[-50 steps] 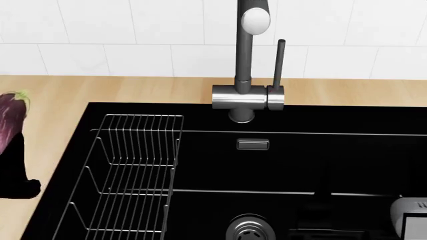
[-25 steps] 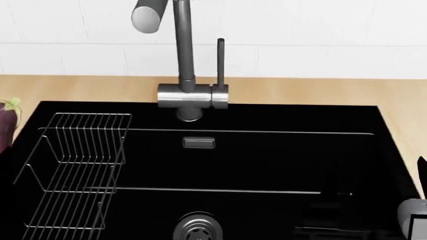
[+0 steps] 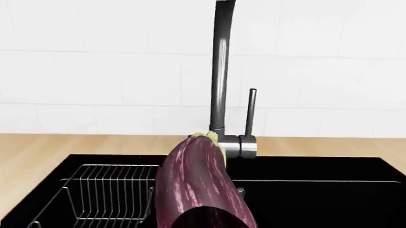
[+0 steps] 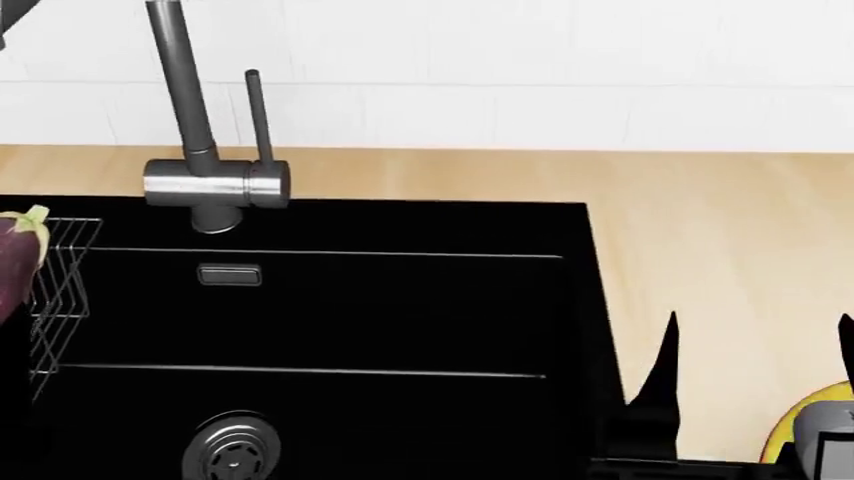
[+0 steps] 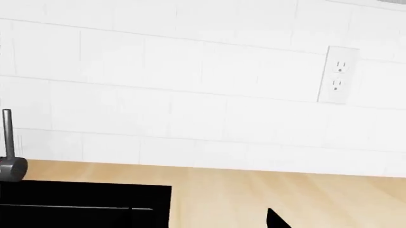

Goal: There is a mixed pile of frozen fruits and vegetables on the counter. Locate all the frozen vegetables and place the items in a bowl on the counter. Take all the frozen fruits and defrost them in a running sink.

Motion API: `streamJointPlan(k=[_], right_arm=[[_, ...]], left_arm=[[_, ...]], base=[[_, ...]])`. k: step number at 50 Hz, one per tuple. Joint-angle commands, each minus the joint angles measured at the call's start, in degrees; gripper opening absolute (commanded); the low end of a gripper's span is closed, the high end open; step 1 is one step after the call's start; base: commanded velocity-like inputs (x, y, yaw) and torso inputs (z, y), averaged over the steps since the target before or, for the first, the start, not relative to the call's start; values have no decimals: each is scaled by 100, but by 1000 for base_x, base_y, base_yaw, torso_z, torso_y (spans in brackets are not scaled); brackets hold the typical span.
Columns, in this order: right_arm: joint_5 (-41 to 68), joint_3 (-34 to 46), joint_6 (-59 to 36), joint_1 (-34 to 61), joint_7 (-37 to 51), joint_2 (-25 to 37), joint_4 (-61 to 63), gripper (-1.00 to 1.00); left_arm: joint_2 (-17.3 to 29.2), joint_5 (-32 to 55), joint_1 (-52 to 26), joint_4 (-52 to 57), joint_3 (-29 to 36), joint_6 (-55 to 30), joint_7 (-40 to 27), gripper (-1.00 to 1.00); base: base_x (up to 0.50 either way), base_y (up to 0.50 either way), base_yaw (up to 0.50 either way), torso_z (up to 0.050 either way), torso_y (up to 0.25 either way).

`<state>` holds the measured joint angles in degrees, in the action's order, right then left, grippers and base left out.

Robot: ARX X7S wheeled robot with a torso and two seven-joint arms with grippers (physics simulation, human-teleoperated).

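Observation:
A long purple eggplant (image 3: 197, 190) with pale streaks and a green cap fills the near part of the left wrist view. It is held up over the black sink (image 4: 400, 320), and my left gripper is shut on it with its fingers hidden. In the head view the eggplant (image 4: 14, 255) pokes in at the left edge. My right gripper (image 4: 758, 335) stands open over the counter (image 4: 721, 220) to the right of the sink, with nothing between its dark fingertips (image 4: 670, 340). The yellow rim of the bowl (image 4: 798, 430) shows at the lower right. The frozen fruits and the mixed pile are out of view.
A tall chrome tap (image 4: 200, 160) with a thin lever rises at the sink's back edge. A wire rack (image 3: 108, 190) sits in the basin's left part, and a round steel drain (image 4: 234, 450) is in its floor. The white tiled wall carries an outlet (image 5: 337, 75).
The head view has swung to the right, so sink, tap and rack slid left. The counter right of the sink, the right gripper's fingertips and the bowl's rim came into view.

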<state>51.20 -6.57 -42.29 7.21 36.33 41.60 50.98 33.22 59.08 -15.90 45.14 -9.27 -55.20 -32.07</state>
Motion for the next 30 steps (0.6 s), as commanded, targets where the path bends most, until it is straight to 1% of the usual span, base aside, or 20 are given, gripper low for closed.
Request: streamJointPlan(k=[1,13,19,26,30], right_arm=[[91,-18,-60,-4,72,60,54,100],[59,94,-95,46,103,57,15,100],[82,44,-83,25,123,89,24,100],[72,58,-68,3,125,95,15,100],[58,72,-73,6,132,109,19,100]], left_arm=[[25,47,119,-29,-49,138,0,-100],[69,117,186,12,-118,183,10,-100],[15,37,124,-16,27,190,2,-100],[67,113,187,29,-42,200,3,-100],[16,35,102,-1,90,195,-18,-100]], base=[[-31,-500,0,0,0],[-17,-500,0,0,0],[0,-500,0,0,0],[0,-500,0,0,0],[-2,-500,0,0,0]])
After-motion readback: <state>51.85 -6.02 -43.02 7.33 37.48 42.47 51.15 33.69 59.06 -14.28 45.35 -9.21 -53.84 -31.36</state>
